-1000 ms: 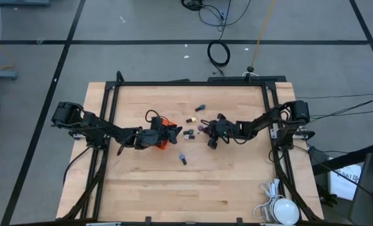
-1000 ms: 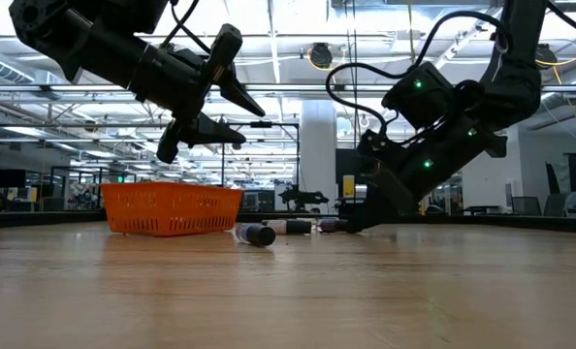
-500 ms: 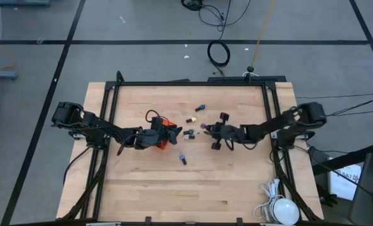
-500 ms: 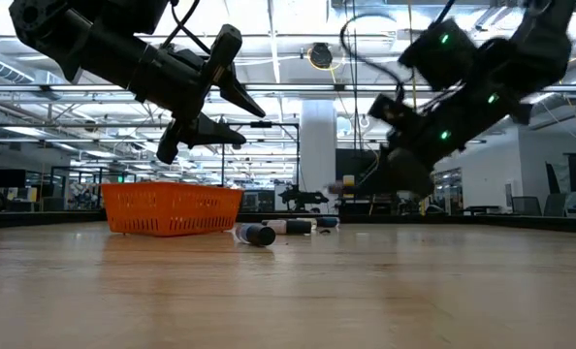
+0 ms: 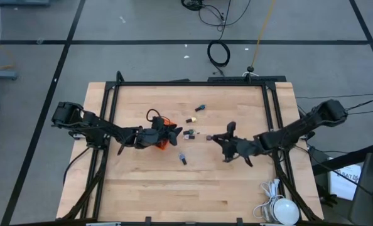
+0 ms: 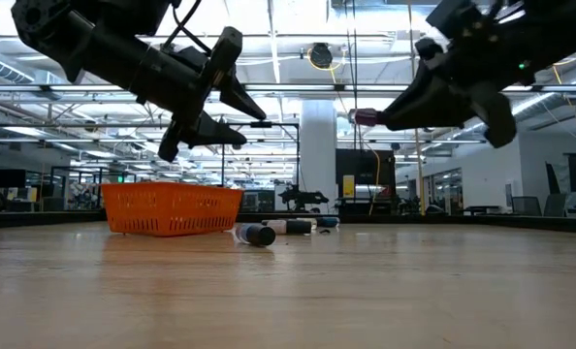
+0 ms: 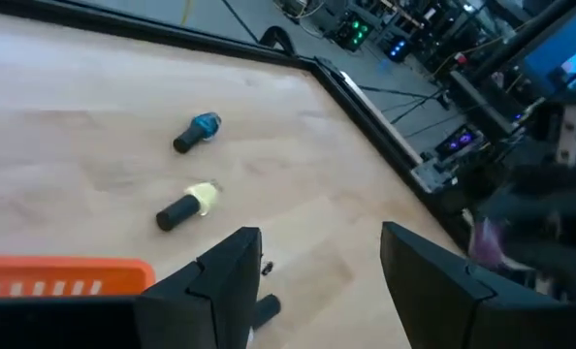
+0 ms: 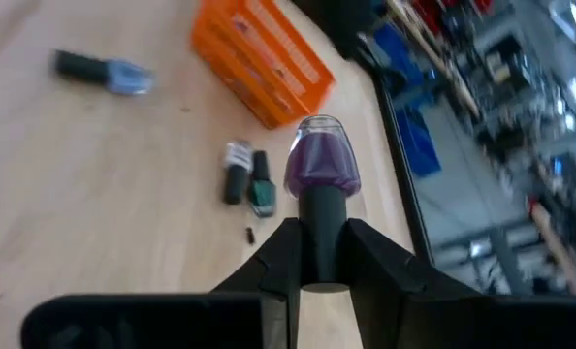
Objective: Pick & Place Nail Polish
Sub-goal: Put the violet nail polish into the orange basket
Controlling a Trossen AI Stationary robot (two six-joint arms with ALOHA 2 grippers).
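Above mid-table, right gripper [image 8: 317,254] clamped on purple nail polish [image 8: 319,165] by its cap, long axis level, glass end leading toward orange basket [image 8: 262,60]; label apparently unreadable.

right gripper [image 6: 366,117] | risen off table | carrying purple bottle [image 8: 321,161]

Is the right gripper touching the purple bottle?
Touching. In the right wrist view the right gripper has its fingers shut on the dark cap of the purple bottle.
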